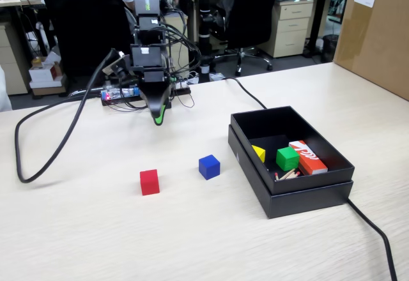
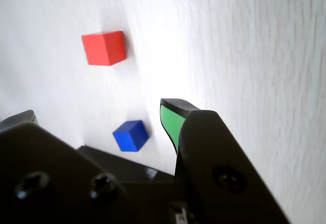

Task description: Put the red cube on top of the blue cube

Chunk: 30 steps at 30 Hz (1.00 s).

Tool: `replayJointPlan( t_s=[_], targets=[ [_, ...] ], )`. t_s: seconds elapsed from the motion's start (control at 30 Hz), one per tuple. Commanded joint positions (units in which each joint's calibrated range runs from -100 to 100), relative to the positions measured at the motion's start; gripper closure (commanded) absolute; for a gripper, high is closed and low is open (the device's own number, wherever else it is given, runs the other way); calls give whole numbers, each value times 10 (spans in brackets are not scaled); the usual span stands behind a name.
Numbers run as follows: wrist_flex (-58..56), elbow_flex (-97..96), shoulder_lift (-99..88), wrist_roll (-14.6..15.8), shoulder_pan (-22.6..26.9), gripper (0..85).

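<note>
Fixed view, left to right: a thick black cable (image 1: 61,137) loops across the pale wood-grain table (image 1: 192,236); the arm (image 1: 148,51) stands at the far edge with its gripper (image 1: 158,118) pointing down, tip above the tabletop and holding nothing. Red cube (image 1: 149,182) sits flat on the table in front of the gripper, slightly left of it, 1 corner turned a little toward the camera. Blue cube (image 1: 209,167) sits to its right and slightly farther back, apart from it, also flat and rotated so a vertical edge faces the camera. Both are equal-sided, so no long axis. Further right, an open black box (image 1: 291,198) holds a yellow piece (image 1: 259,152), a green cube (image 1: 287,158), a red-orange and white box (image 1: 308,156) and some thin sticks (image 1: 287,174). Wrist view: red cube (image 2: 104,48) upper left, blue cube (image 2: 131,135) lower, near the gripper body. Green-padded fingertip (image 2: 170,119) shows at centre, the other tip at far left edge; jaws stand wide apart, both cubes untouched.
</note>
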Motion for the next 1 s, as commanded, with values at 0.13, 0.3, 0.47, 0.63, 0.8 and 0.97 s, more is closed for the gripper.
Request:
replayJointPlan(
  t_s=[0.13, 0.3, 0.47, 0.63, 0.8, 0.97],
  targets=[
    [-10, 158, 145, -21, -25, 387],
    [-10, 215, 258, -42, -40, 408],
    [-10, 256, 348, -47, -46, 408],
    [-10, 280, 414, -47, -46, 408],
    [-9, 298, 470, -46, -45, 407],
    [-10, 324, 502, -46, -42, 407]
  ],
)
